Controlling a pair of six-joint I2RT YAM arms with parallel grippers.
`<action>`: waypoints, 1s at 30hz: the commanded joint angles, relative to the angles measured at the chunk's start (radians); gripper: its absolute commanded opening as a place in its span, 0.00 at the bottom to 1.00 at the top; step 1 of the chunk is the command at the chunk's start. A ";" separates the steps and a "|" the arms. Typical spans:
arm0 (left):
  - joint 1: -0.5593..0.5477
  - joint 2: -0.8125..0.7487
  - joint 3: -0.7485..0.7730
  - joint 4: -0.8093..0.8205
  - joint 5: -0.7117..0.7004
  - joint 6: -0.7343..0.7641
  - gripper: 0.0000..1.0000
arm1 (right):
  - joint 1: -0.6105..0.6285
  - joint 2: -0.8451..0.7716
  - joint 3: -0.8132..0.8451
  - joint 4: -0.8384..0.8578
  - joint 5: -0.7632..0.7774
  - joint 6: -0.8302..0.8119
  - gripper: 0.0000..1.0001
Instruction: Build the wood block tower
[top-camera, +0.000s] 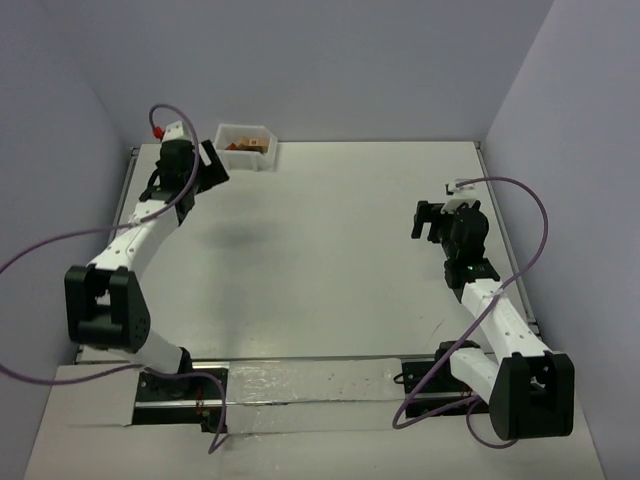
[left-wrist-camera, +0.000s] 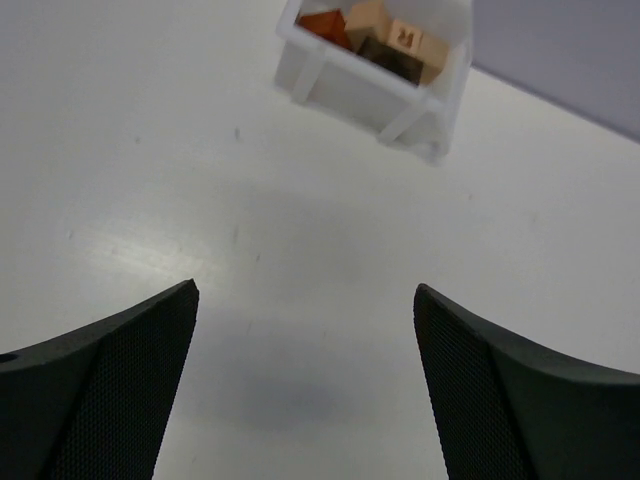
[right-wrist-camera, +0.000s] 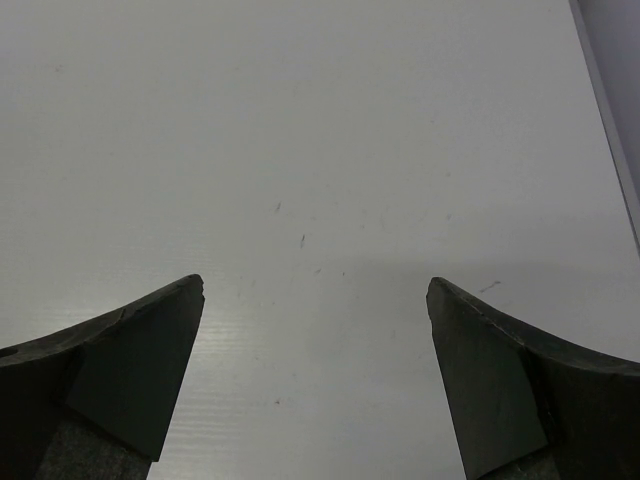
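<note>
Your white rectangular plastic bin (top-camera: 245, 161) sits far left on the white table (top-camera: 330, 260); small tan and brown wooden blocks (top-camera: 248, 145) lie inside it; left gripper (top-camera: 215, 165) near it, right gripper (top-camera: 425, 220) well apart.

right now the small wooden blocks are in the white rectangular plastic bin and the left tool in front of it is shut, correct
No: the left tool is open, not shut. The left wrist view shows its dark fingers spread wide over the white table. The small wooden blocks do lie in the white rectangular plastic bin ahead of it.
</note>
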 joint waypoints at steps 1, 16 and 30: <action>-0.020 0.270 0.375 -0.160 -0.108 -0.133 0.94 | -0.011 0.023 0.043 0.038 0.009 -0.011 1.00; -0.043 0.798 0.940 -0.362 -0.176 -0.430 0.77 | -0.011 0.044 0.051 0.024 0.009 -0.013 1.00; -0.041 0.848 0.943 -0.325 -0.242 -0.526 0.80 | -0.012 0.035 0.057 0.013 0.004 -0.008 1.00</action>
